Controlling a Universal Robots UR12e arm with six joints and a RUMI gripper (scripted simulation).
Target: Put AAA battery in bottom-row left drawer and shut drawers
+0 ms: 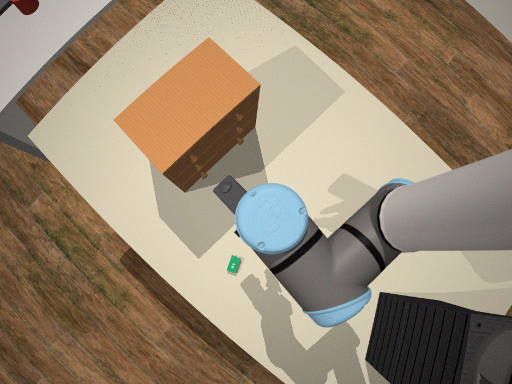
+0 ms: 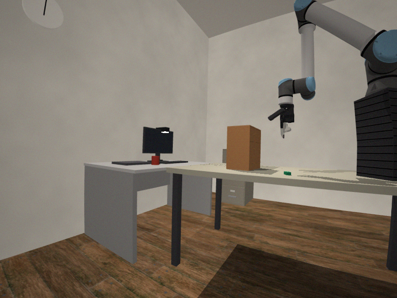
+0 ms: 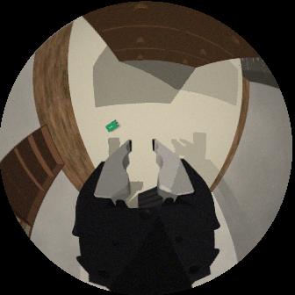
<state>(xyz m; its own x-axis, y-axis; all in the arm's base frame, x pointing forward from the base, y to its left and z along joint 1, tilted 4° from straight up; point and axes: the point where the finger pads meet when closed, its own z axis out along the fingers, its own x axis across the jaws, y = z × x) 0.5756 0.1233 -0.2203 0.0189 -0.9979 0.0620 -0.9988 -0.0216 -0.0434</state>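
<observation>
End effector (image 1: 236,233) (image 2: 283,137) (image 3: 141,140) above the counter (image 1: 103,165) (image 2: 205,173) (image 3: 145,118), its 2 fingers a narrow gap apart with nothing between; AAA battery not discernible in any of the 3 views, so its bearing and long axis cannot be told; green block (image 1: 233,264) (image 2: 287,173) (image 3: 112,125), apparently a 9V battery, ahead and left of the fingertips in the wrist view, probably to be left alone; bottom-left handle (image 1: 203,175) (image 3: 140,57) almost straight ahead there; chest (image 1: 187,105) (image 2: 238,147) (image 3: 176,35) upright, drawers apparently shut, contents hidden; locating the battery likely comes first.
</observation>
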